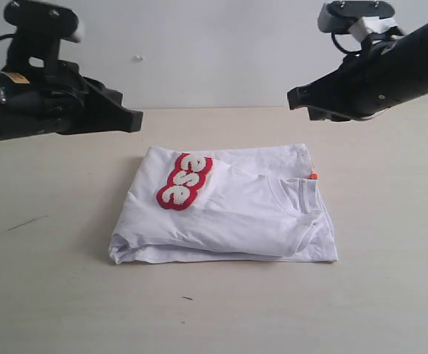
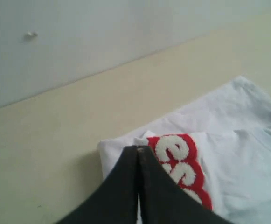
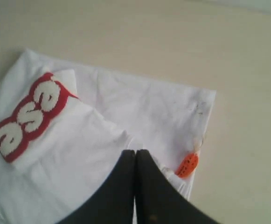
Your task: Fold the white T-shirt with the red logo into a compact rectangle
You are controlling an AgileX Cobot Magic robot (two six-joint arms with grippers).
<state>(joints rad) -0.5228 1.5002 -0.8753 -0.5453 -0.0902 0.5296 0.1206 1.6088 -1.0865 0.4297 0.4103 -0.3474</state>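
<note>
Exterior view: the white T-shirt (image 1: 228, 214) lies mid-table (image 1: 51, 295) as a squat rectangle, long axis left to right, collar toward the right, the red logo (image 1: 184, 181) slanting across its far-left corner. The left gripper (image 1: 129, 118) and right gripper (image 1: 296, 99) hover above it, touching nothing. The folding looks finished; at most the loose near edge needs squaring.

Left wrist view: fingers pressed together, empty, above the logo corner.

Right wrist view: fingers likewise together, holding nothing, over the collar near the orange tag (image 3: 188, 164).

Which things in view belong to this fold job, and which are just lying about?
Job:
- white T-shirt, already folded
- its red logo and orange neck tag
- left gripper and right gripper, both shut and empty

Just there:
- table
- wall
- small fleck on the wall
- dark speck on the table
</note>
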